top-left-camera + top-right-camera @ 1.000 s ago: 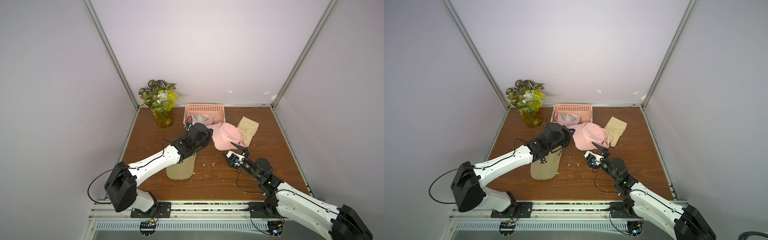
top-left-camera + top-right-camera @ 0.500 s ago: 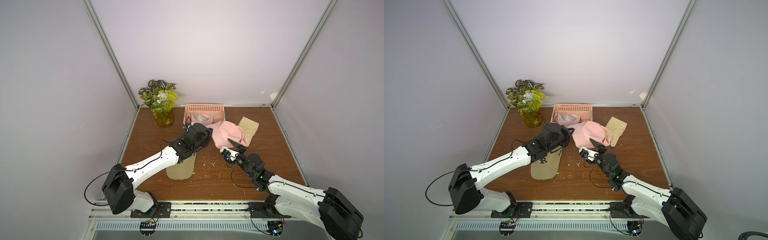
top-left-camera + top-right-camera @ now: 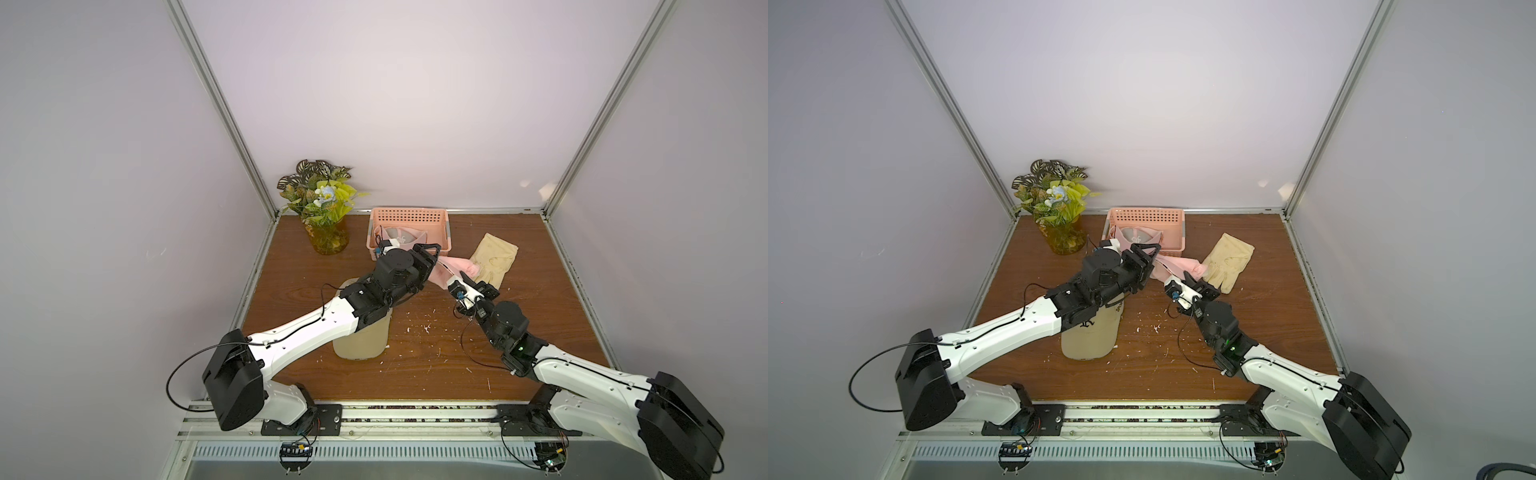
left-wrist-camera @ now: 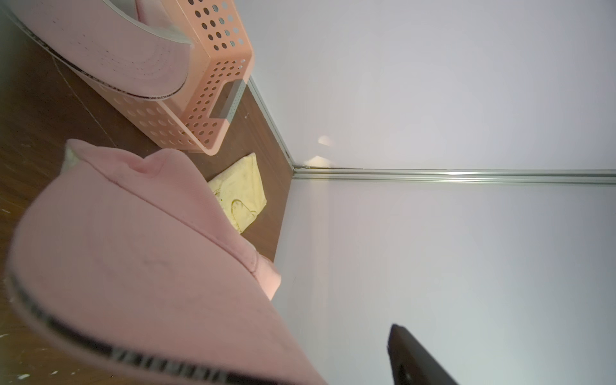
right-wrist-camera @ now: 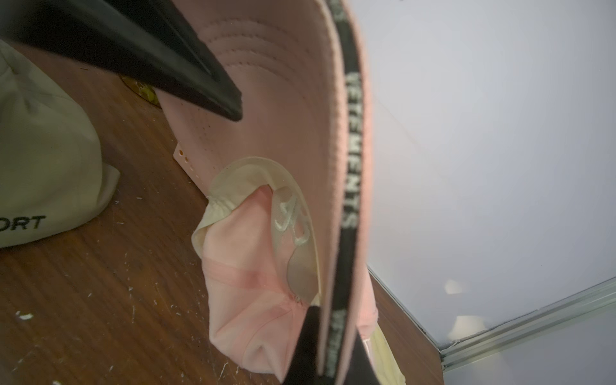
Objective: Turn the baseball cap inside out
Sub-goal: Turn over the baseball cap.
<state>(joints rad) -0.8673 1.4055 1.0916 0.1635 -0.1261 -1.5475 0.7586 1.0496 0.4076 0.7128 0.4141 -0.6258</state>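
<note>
The pink baseball cap hangs stretched between my two grippers, in front of the basket. My right gripper is shut on the brim's black-taped edge. In the right wrist view the crown sags crumpled under the brim, with its pale lining showing. My left gripper is open at the cap's other end. One of its fingers lies against the brim's underside. The other finger stands well apart from the cap.
A beige cap lies under the left arm. A pink basket holding another cap stands at the back. A cream glove lies at its right, a flower vase back left.
My right gripper moved forward to the pink cap and shut on its brim. My left gripper opened, loosing its hold. The cap's domed crown collapsed.
</note>
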